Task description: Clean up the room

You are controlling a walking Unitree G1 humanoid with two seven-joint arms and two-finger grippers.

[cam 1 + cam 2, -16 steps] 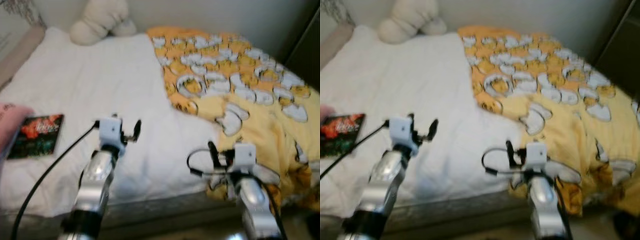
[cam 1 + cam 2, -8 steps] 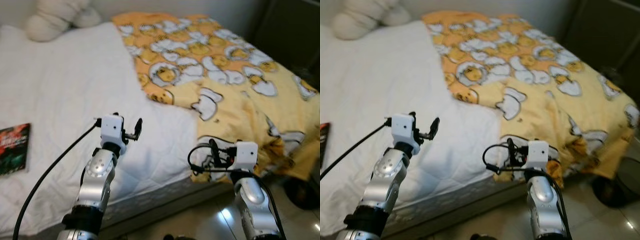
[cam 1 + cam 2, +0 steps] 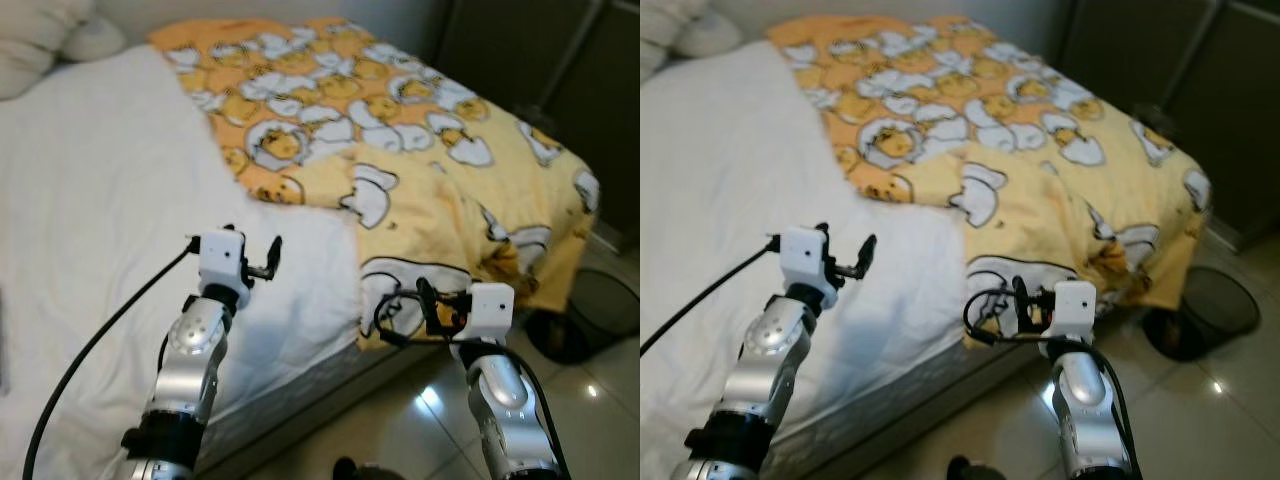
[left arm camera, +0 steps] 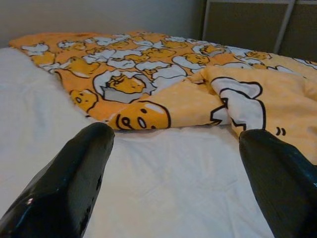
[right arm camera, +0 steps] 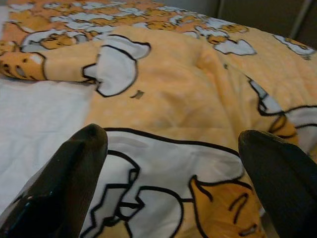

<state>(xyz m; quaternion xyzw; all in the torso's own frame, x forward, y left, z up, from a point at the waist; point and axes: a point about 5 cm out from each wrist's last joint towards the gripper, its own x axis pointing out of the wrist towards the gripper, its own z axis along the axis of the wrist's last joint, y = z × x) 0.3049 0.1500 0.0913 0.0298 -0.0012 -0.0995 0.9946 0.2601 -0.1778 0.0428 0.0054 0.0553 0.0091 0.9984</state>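
A yellow blanket (image 3: 400, 130) printed with white-and-orange cartoon figures covers the right part of the bed and hangs over its near corner. The bare white sheet (image 3: 90, 200) takes up the left part. My left gripper (image 3: 270, 257) is held over the sheet near the blanket's edge. It is open with nothing between its fingers (image 4: 74, 168). My right gripper (image 3: 425, 303) hovers at the bed's near edge, facing the hanging blanket (image 5: 168, 99). It is open and holds nothing as well.
A black mesh bin (image 3: 603, 302) stands on the glossy tiled floor (image 3: 420, 420) at the bed's right corner. Dark cabinet doors (image 3: 560, 60) rise behind the bed on the right. A pale cushion (image 3: 40, 40) lies at the far left.
The whole view has swung to the right: the dark book and part of the pale cushion have slid out on the left, the bin and floor came in. Both arms keep their pose.
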